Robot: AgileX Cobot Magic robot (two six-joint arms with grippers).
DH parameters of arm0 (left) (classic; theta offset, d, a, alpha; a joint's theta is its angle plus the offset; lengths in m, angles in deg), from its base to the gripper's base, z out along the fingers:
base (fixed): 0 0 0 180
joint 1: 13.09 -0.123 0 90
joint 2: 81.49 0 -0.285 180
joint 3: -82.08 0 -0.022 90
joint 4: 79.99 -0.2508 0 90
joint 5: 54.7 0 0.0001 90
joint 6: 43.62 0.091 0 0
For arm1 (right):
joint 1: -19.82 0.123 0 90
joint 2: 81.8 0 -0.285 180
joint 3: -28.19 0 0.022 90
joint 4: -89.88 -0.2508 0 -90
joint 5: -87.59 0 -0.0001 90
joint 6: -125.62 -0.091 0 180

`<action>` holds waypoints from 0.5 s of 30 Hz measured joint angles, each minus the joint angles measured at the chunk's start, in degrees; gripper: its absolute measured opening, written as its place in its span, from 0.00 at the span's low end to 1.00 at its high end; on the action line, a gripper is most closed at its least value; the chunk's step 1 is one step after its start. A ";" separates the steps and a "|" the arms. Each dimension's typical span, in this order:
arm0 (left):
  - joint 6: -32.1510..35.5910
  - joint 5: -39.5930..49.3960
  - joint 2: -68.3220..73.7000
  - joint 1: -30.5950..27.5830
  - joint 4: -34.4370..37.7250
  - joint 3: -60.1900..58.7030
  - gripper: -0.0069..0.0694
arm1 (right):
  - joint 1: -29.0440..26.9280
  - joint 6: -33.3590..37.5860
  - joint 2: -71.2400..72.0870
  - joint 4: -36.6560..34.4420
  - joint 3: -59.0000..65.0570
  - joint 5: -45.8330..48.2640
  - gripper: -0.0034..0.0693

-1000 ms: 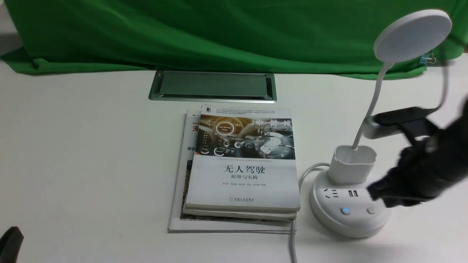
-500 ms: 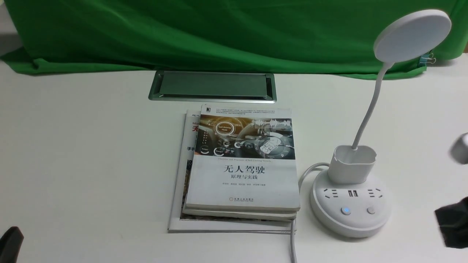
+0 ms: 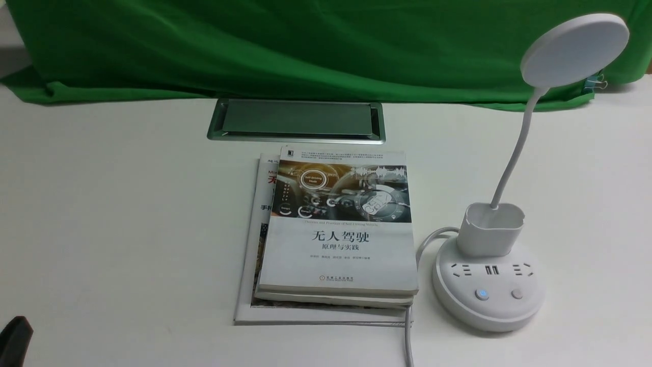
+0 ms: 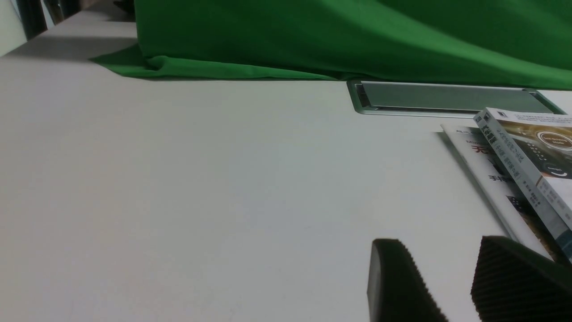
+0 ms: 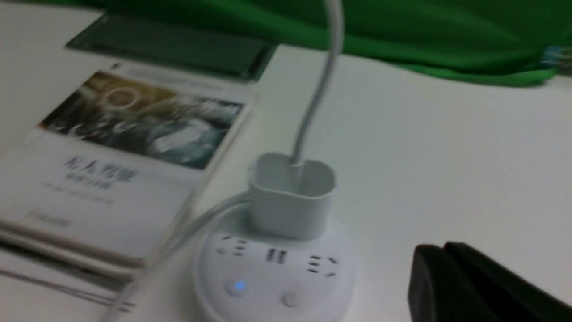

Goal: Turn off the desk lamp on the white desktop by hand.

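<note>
The white desk lamp (image 3: 489,298) stands at the right of the white desktop (image 3: 127,204), its disc head (image 3: 574,50) raised on a thin neck. On its round base a blue-lit button (image 3: 481,294) sits beside a plain button (image 3: 517,293). The front view does not show my right gripper. In the right wrist view this hand (image 5: 440,257) is shut on nothing, off to the side of the lamp base (image 5: 272,277) and clear of it. My left gripper (image 4: 435,250) is open over bare desktop; the front view shows only a black tip (image 3: 15,336) of it.
A stack of books (image 3: 336,229) lies just left of the lamp base, with the lamp's white cable (image 3: 407,336) running between them to the front edge. The silver-framed grey hatch (image 3: 296,120) sits behind the books. Green cloth (image 3: 305,46) covers the back.
My right arm, which hung over the lamp base one second ago, has drawn back to the right and left the front view. The blue button light stays lit.
</note>
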 joint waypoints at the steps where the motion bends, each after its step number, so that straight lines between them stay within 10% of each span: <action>1: 0.00 0.00 0.00 0.00 0.00 0.00 0.41 | -0.16 0.00 0.58 0.00 0.69 0.00 0.08; 15: 0.00 0.02 0.00 0.00 0.00 0.00 0.41 | -3.47 3.51 24.79 1.26 17.94 -4.96 0.07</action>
